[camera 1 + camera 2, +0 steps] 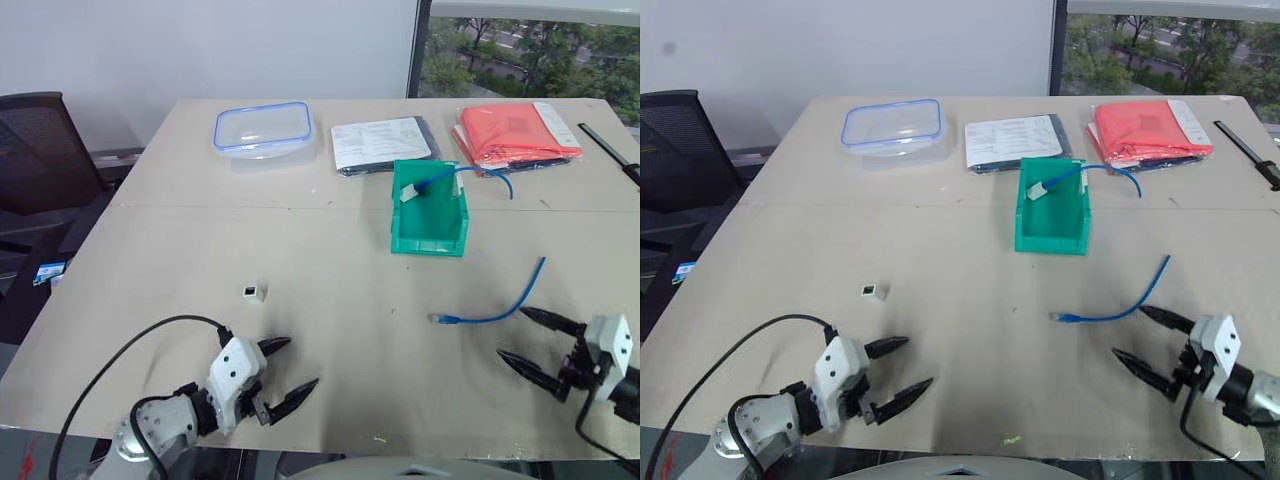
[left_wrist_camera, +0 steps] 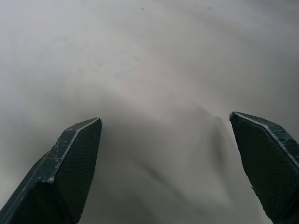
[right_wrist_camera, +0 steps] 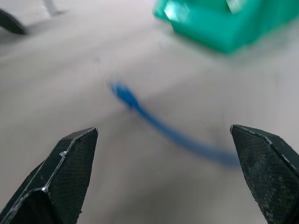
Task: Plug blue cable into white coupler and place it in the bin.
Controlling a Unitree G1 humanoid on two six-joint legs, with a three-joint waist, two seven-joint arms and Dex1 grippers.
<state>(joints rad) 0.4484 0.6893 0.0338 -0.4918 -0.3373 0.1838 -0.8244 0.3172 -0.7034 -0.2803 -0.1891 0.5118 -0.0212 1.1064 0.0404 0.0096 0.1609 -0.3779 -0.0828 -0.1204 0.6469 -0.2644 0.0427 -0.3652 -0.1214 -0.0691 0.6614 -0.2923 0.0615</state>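
At the left, the left gripper (image 1: 283, 372), two tapered black fingers with a fine cross-hatched texture on a white housing, hovers over the near edge of the flat, matte beige table (image 1: 300, 250) with its jaws spread wide and nothing between them. Just beyond it, apart from the fingertips, sits the white coupler (image 1: 253, 292), a tiny white plastic cube with a dark square socket, alone on bare tabletop with open room all around. Farther back is a clear rectangular food box with a blue rim (image 1: 262, 129), then a flat sheaf of printed papers in a dark sleeve (image 1: 384, 144).

Near the middle stands the bin (image 1: 428, 212), a boxy bright green plastic bin with a lower front lip; a second thin blue cable with a white block on its end (image 1: 440, 182) lies in it, trailing over its back right rim.

Right of that, the blue cable (image 1: 500, 300), a thin, glossy bright blue patch cable, lies in a shallow curve on the table, its plug end pointing left. A flat red plastic-wrapped packet (image 1: 515, 132) rests at the far right.

The right gripper (image 1: 525, 340), also splayed wide and empty, hangs beside the cable's right end, at the table's near right edge.
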